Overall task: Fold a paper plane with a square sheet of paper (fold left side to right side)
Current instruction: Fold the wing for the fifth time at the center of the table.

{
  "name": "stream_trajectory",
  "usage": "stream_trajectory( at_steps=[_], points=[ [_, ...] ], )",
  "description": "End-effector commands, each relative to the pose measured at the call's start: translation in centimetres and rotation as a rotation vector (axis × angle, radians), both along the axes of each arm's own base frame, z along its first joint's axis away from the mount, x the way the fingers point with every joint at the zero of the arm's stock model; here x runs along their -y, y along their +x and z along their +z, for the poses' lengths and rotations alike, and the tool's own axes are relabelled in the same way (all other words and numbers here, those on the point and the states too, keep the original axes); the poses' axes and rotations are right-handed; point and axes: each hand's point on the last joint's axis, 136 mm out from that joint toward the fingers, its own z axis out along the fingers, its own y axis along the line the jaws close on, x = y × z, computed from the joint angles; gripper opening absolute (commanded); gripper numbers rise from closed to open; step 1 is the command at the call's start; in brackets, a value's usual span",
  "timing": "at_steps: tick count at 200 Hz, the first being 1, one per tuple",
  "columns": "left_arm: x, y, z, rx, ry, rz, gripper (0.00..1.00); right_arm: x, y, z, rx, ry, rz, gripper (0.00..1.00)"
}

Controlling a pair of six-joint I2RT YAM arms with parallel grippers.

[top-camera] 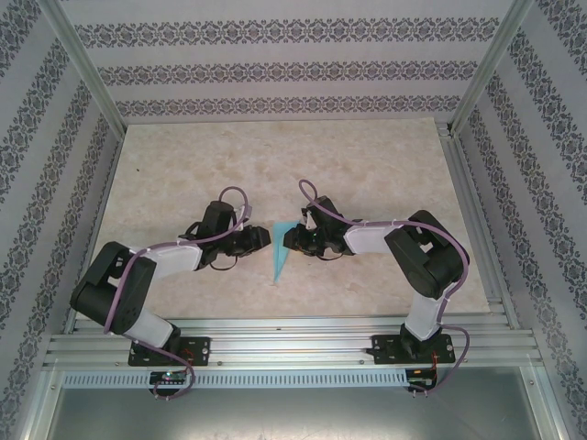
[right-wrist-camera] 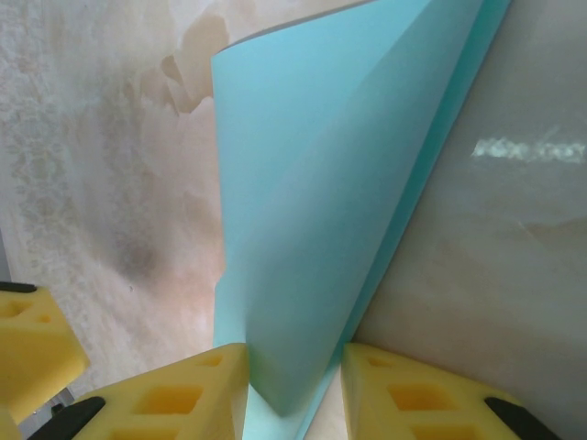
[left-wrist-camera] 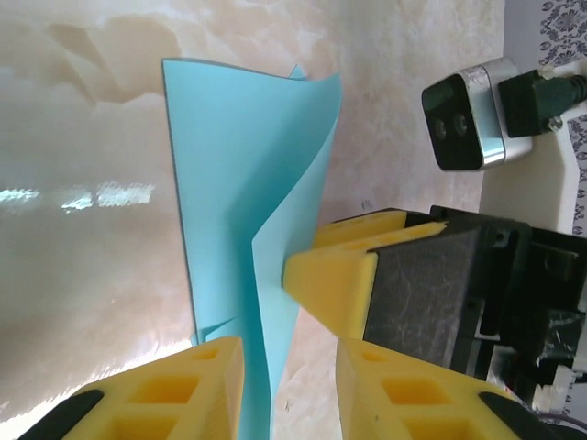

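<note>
Glossy vs matt
Marble-look tabletop (top-camera: 367, 165) is glossy, blue paper (left-wrist-camera: 238, 183) smooth and matt, end effector fingers (right-wrist-camera: 174, 394) yellow plastic.

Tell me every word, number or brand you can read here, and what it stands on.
None can be read.
The light-blue paper is plain.
The wallpaper bears only a pattern.
The grey wrist camera shows no label.
Any print on the small boards at the arm bases is too small to read.

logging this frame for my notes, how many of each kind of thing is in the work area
light-blue paper sheet: 1
robot arms: 2 (left arm, right arm)
total: 3
</note>
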Motion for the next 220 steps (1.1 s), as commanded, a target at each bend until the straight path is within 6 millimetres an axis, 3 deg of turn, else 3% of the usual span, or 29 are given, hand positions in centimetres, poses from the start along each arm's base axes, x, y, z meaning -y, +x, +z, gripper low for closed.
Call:
stream_trajectory(
  at_steps=[1,89,220],
  points=[
    [0.8,0.7,0.0,0.001,-0.012,-0.052,0.33,-0.7,0.2,0.0,0.007,0.006,0.006,0.32],
    [2.4,2.3,-2.9,-0.065,-0.056,-0.073,0.29,-0.8,0.0,0.1,0.002,0.012,0.013,0.32],
    [3.2,3.4,-3.0,-0.067,-0.085,-0.071,0.21,-0.8,-0.1,-0.1,-0.005,0.009,0.018,0.32]
  ],
)
